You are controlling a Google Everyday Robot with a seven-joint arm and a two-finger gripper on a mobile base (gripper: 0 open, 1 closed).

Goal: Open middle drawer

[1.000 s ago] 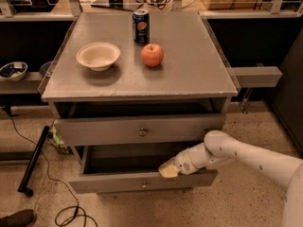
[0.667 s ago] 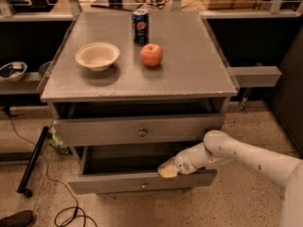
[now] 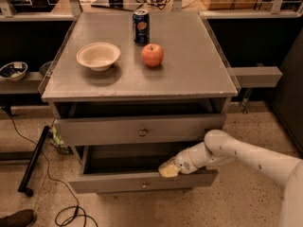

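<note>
The grey cabinet (image 3: 137,91) shows two drawer fronts. The upper front (image 3: 104,130), with a round knob (image 3: 143,132), stands slightly out under the tabletop. Below it, the middle drawer (image 3: 109,182) is pulled out further. Its dark inside is exposed and its small knob (image 3: 144,184) sits at the front's centre. My gripper (image 3: 168,169) comes in from the right on a white arm (image 3: 236,155). Its yellowish tip rests on the top edge of the middle drawer's front, right of the knob. A lowest drawer is hidden beneath.
On the cabinet top stand a beige bowl (image 3: 98,55), a red apple (image 3: 152,55) and a blue soda can (image 3: 140,20). A black pole (image 3: 34,160) and cables (image 3: 61,207) lie on the floor at the left. A shoe (image 3: 16,218) is at the bottom left.
</note>
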